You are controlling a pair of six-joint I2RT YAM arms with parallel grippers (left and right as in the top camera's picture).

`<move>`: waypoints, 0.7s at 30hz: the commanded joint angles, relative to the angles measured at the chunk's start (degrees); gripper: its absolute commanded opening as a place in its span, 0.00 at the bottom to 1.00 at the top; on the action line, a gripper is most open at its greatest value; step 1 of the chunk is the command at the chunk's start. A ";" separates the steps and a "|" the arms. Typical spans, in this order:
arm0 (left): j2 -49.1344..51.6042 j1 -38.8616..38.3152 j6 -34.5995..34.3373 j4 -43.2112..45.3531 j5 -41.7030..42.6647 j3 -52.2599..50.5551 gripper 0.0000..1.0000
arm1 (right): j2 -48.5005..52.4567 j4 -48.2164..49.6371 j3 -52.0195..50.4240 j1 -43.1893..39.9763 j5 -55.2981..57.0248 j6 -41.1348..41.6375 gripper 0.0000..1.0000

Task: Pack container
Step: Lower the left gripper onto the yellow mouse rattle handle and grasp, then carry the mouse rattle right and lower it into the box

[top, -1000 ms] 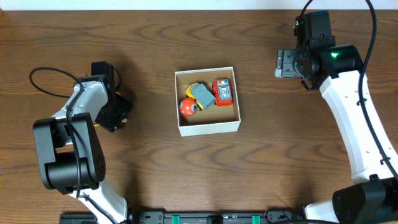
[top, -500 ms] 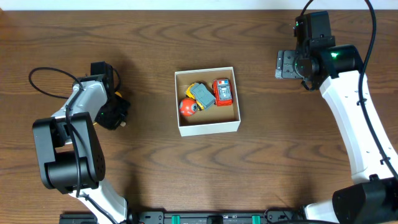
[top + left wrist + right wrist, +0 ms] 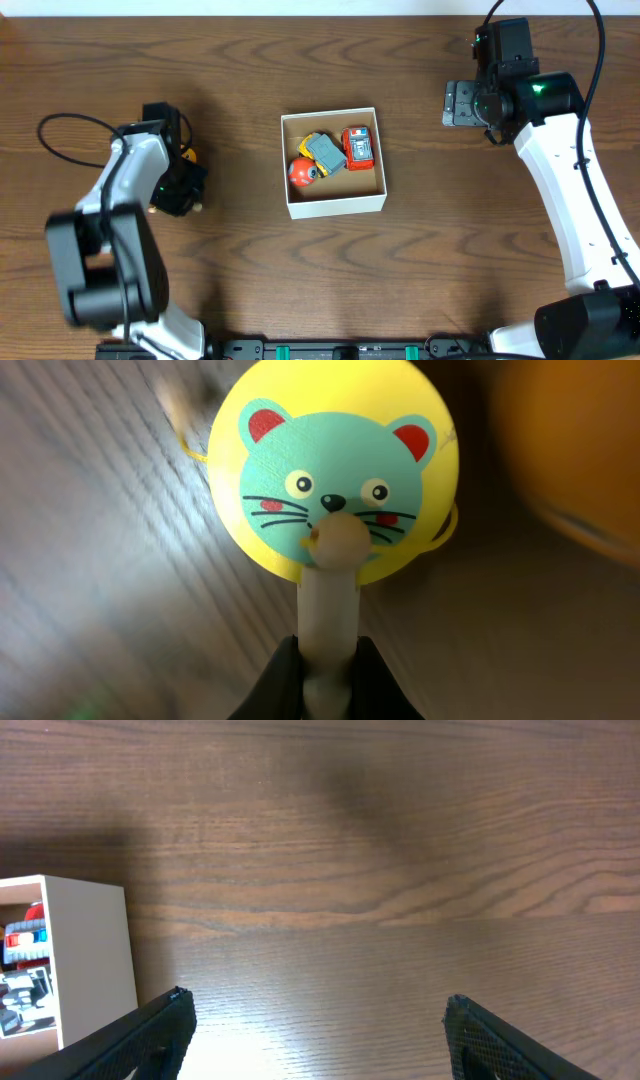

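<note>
The container (image 3: pixel 337 204), a white-walled box with a brown inside, sits mid-table. In it lie a red car (image 3: pixel 358 147), a grey toy (image 3: pixel 326 152) and an orange-red ball (image 3: pixel 303 172). My left gripper (image 3: pixel 330 660) is shut on the pale stem (image 3: pixel 330 595) of a yellow round toy (image 3: pixel 420 450) with a teal mouse face, left of the box. From overhead only a bit of that yellow toy (image 3: pixel 188 154) peeks past the left gripper (image 3: pixel 183 172). Over bare wood to the box's right, my right gripper (image 3: pixel 315 1025) stands open and holds nothing; overhead the right gripper (image 3: pixel 462 103) is at the far right.
A blurred orange shape (image 3: pixel 570 450) lies right beside the yellow toy in the left wrist view. The box corner (image 3: pixel 90 960) and the red car (image 3: pixel 25 935) show at the left edge of the right wrist view. A black cable (image 3: pixel 75 120) loops near the left arm.
My left gripper has closed on the yellow toy's stem and the left arm has risen slightly. The right arm has not moved.
</note>
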 commanded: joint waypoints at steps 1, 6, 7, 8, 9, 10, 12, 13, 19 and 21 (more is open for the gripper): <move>-8.52 -3.28 1.33 -0.57 2.19 0.09 0.06 | 0.44 -0.04 0.07 -0.15 0.63 -0.79 0.83; -17.86 -11.72 4.85 -0.59 2.49 0.09 0.06 | 0.44 -0.02 0.07 -0.15 0.61 -0.79 0.83; -19.06 -13.53 5.84 0.09 2.51 0.09 0.06 | 0.44 -0.02 0.07 -0.15 0.63 -0.81 0.83; -20.06 -15.47 7.74 1.27 2.51 0.09 0.06 | 0.44 -0.02 0.07 -0.15 0.61 -0.81 0.83; -20.79 -17.44 10.78 2.93 2.54 0.09 0.06 | 0.44 0.00 0.07 -0.15 0.61 -0.79 0.83; -21.49 -20.22 17.03 5.38 2.54 0.09 0.06 | 0.44 0.00 0.07 -0.15 0.61 -0.79 0.83; -21.88 -24.48 28.44 8.61 2.54 0.09 0.06 | 0.44 -0.02 0.07 -0.15 0.61 -0.79 0.83; -21.88 -26.93 34.73 10.01 2.54 0.09 0.06 | 0.44 -0.07 0.04 -0.15 0.59 -0.79 0.83; -20.22 -36.65 63.10 15.50 2.49 0.09 0.06 | 0.44 -0.68 -0.48 -0.15 0.24 -0.76 0.83; -19.23 -37.99 68.13 16.96 2.49 0.09 0.06 | 0.44 -0.92 -0.57 -0.15 -0.50 -0.79 0.83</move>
